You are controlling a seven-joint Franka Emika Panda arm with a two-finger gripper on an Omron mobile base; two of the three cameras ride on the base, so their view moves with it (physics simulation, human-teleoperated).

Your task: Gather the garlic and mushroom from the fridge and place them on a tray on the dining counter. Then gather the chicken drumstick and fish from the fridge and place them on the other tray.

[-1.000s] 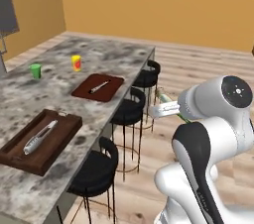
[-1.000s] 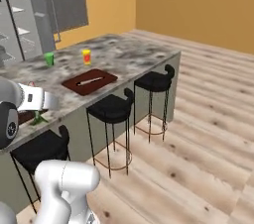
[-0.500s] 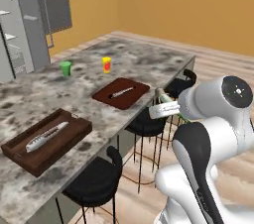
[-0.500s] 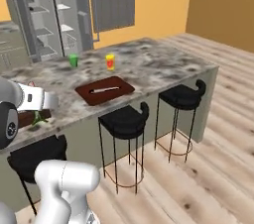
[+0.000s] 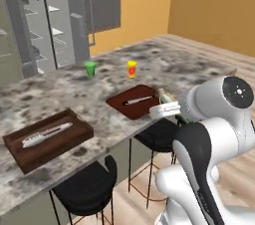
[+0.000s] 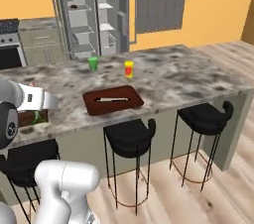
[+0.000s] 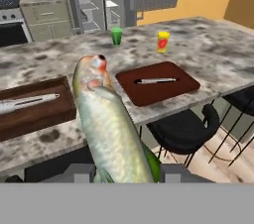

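One fish (image 7: pixel 111 129) fills the near part of the hand view: long, smooth-bodied, pale silver-green, with an orange-red head pointing away from the hand and a green patch at its tail end. The gripper (image 7: pixel 124 171) is clamped on its tail end, holding it over the near edge of the dining counter (image 7: pixel 213 49). The counter top is mottled grey-brown marble; black round stools (image 6: pixel 130 136) stand along its side.

On the marble, the other tray (image 5: pixel 47 139) is deep, dark brown wood with raised walls; a slender silvery-white elongated item (image 5: pixel 46 133) lies inside it. Further along is the tray (image 6: pixel 112 100), flat, reddish-brown, low-rimmed, with a thin pale stick-like object (image 6: pixel 112 99) lying on it; what it is cannot be told.

Beyond the trays, a green cup (image 6: pixel 93 63) and a yellow cup (image 6: pixel 128 69) with a red mark stand apart on the marble.

Farthest back, the fridge (image 6: pixel 94 12) is tall and grey, its white shelves exposed, against an orange wall.
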